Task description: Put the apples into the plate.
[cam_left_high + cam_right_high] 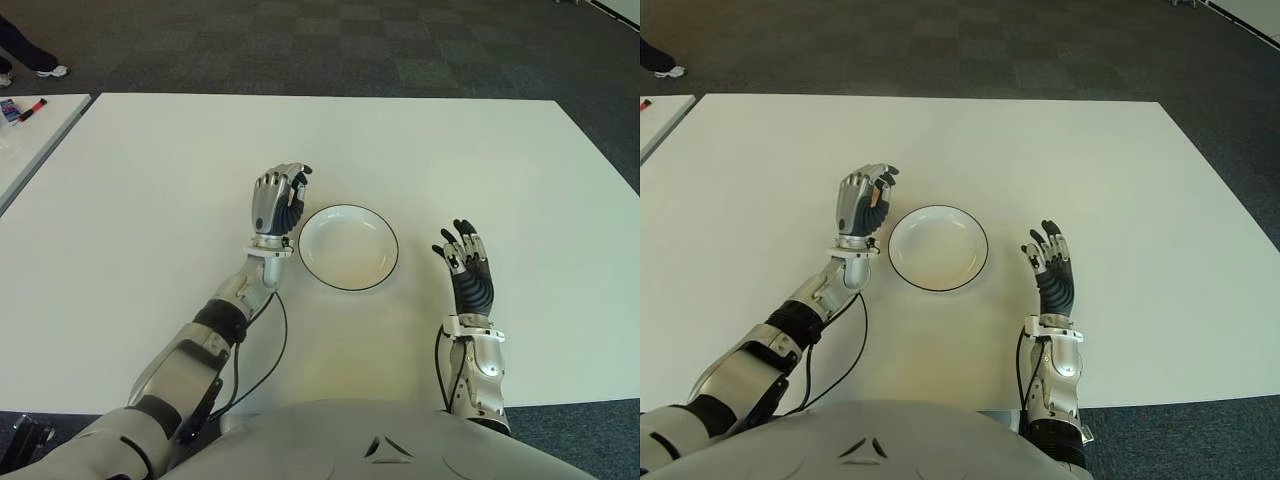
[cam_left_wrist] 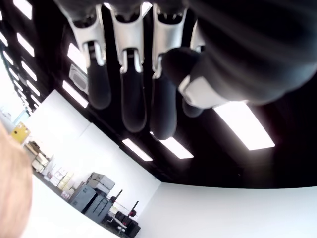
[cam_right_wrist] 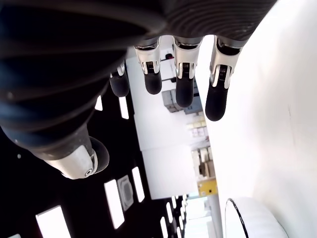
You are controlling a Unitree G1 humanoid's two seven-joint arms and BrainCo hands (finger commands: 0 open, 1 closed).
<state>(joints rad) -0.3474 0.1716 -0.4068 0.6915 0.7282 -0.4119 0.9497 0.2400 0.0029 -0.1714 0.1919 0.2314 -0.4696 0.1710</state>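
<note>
The white plate (image 1: 348, 247) with a thin black rim sits near the middle of the white table (image 1: 480, 160), and nothing lies in it. No apple shows on the table in either eye view. My left hand (image 1: 282, 195) stands upright just left of the plate's rim. Its fingers (image 2: 133, 94) are curled and the thumb (image 2: 198, 84) crosses in front, with a small orange thing seen between them. A blurred pale orange shape (image 2: 12, 188) at the left wrist view's edge cannot be identified. My right hand (image 1: 462, 255) is right of the plate, its fingers (image 3: 181, 84) spread and holding nothing.
A second white table (image 1: 30, 140) stands to the left with small items (image 1: 22, 108) on it. A person's shoe (image 1: 50, 71) shows on the dark carpet (image 1: 400, 50) beyond. The table's front edge lies close to my body.
</note>
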